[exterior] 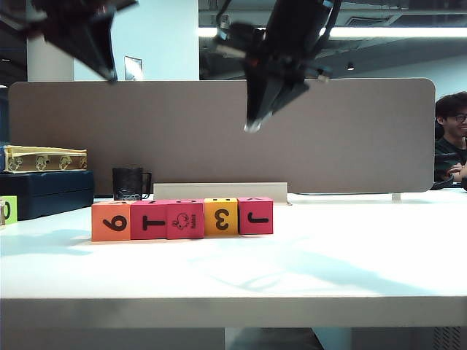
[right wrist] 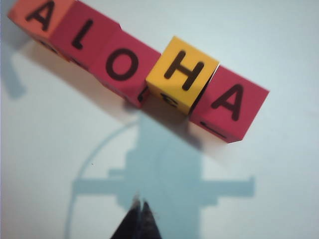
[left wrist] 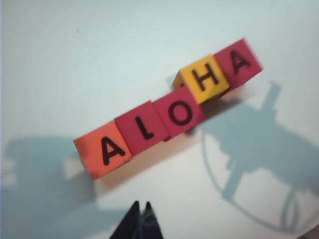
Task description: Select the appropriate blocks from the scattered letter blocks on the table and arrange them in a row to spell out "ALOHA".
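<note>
Five letter blocks stand side by side on the white table (exterior: 328, 255): orange (exterior: 111, 221), pink-red (exterior: 149, 219), pink-red (exterior: 185, 219), yellow (exterior: 220, 216) and pink-red (exterior: 255, 215). From above their tops read A (left wrist: 102, 149), L (left wrist: 142, 128), O (left wrist: 179, 112), H (left wrist: 203, 78), A (left wrist: 239, 62). The yellow H block (right wrist: 183, 72) sits slightly out of line with its neighbours. My left gripper (exterior: 109, 73) (left wrist: 141, 204) hangs high above the row's left end, shut and empty. Above the row's right part, my right gripper (exterior: 252, 125) (right wrist: 140, 201) is also shut and empty.
A black mug (exterior: 130, 184) stands behind the row. At the far left are a dark blue box (exterior: 44, 191) with a yellowish object (exterior: 44, 157) on it and a light-green cube (exterior: 7, 210). A grey partition (exterior: 350, 131) closes the back; a person (exterior: 452, 138) sits beyond it.
</note>
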Robot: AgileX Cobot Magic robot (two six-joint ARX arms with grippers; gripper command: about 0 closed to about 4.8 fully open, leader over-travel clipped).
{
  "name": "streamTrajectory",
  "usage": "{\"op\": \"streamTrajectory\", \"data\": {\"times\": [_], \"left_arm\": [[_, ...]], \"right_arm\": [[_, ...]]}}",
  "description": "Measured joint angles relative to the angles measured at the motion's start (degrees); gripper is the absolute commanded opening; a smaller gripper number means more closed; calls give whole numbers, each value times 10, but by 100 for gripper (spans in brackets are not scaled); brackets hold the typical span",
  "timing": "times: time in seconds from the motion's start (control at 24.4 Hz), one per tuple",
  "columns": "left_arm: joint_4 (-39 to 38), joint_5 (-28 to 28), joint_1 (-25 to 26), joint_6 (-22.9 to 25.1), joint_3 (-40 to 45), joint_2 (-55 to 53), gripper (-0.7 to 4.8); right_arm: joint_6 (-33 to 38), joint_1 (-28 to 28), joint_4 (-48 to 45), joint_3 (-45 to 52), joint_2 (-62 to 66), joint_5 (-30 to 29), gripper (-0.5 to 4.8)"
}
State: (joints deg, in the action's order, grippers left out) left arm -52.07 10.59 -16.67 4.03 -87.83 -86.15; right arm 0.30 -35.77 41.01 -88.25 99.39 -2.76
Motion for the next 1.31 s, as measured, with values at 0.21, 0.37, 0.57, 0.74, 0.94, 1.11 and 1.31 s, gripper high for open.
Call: {"op": "streamTrajectory", "data": {"times": [0.21, 0.37, 0.57, 0.74, 0.94, 1.11, 1.31], "left_arm": [[28, 9, 0, -10, 37, 79, -6], [79, 8, 0, -34, 120, 162, -6], [137, -22, 0, -41, 282, 311, -6], [141, -28, 0, -43, 358, 394, -6], [141, -31, 0, -49, 411, 468, -6], [139, -31, 0, -50, 452, 523, -6], [142, -28, 0, -51, 462, 537, -6]], "right_arm": [[-3, 10, 0, 0, -58, 15, -2], [-4, 25, 11, 0, -97, 16, -2], [-9, 53, 39, 53, -171, 17, -2], [-6, 64, 27, 155, -241, 17, -2], [7, 63, -7, 271, -321, 16, -1], [10, 63, -27, 355, -381, 17, -1], [11, 63, -38, 397, -411, 16, -1]]}}
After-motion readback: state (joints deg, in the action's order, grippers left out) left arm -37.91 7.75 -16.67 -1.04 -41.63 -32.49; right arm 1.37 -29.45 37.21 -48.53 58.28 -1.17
